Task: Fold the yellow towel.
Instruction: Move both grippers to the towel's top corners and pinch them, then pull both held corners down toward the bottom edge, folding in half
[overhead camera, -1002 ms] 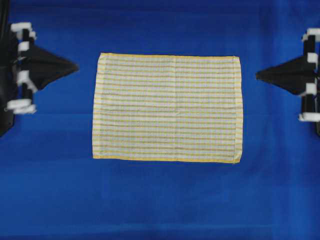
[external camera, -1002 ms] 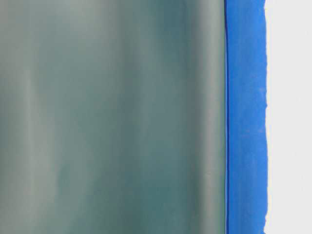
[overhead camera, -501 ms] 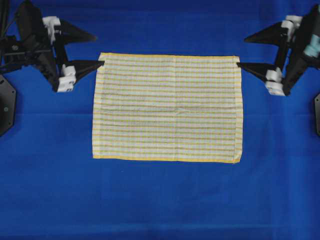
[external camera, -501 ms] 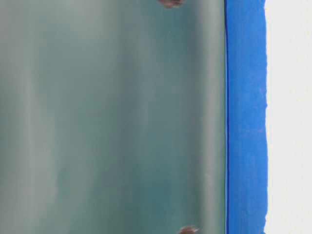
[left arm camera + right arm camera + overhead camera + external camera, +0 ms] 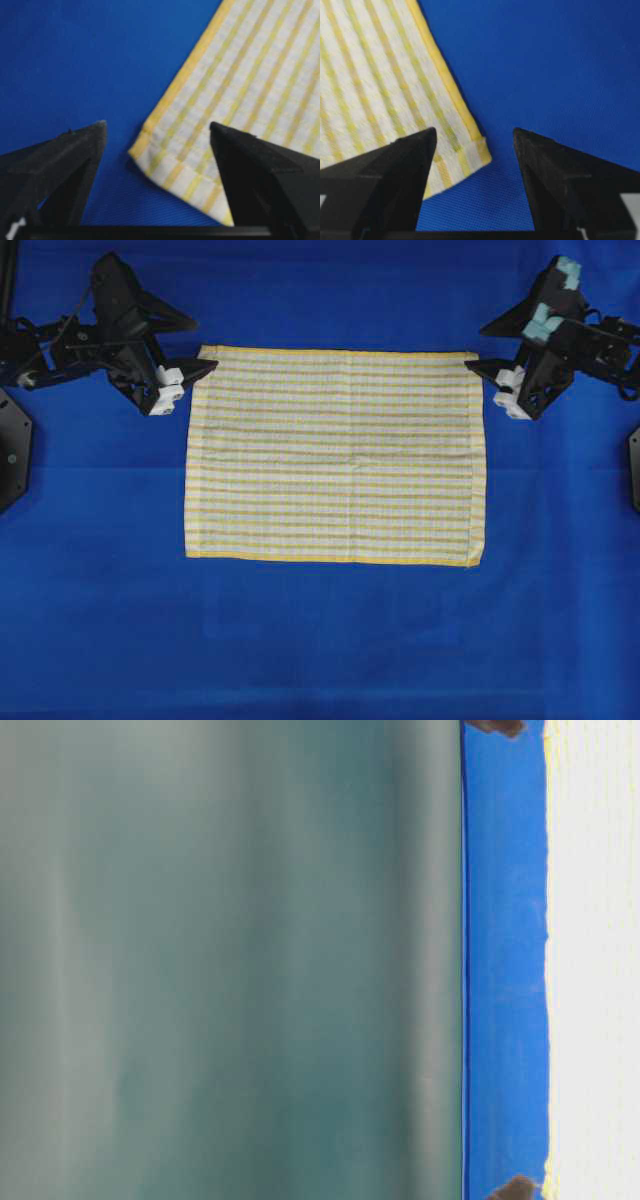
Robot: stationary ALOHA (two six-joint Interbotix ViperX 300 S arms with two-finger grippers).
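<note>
Blue fabric surface covers the whole work area, and the thin rectangular yellow towel, white with yellow and greyish checked stripes and yellow hemmed edges, lies flat and unfolded at its middle, exactly where it lay a second ago. What has changed is the arms. A second ago both black grippers sat shut at the far left and right edges of the overhead view, level with the cloth's upper half; half a second ago they had opened and swung toward the upper corners. Now the left gripper has its fingers spread wide, straddling the towel's upper-left corner, one fingertip over the cloth and the other over bare blue. The right gripper is likewise spread wide at the upper-right corner, the hem's tip between its fingers. Neither holds anything.
</note>
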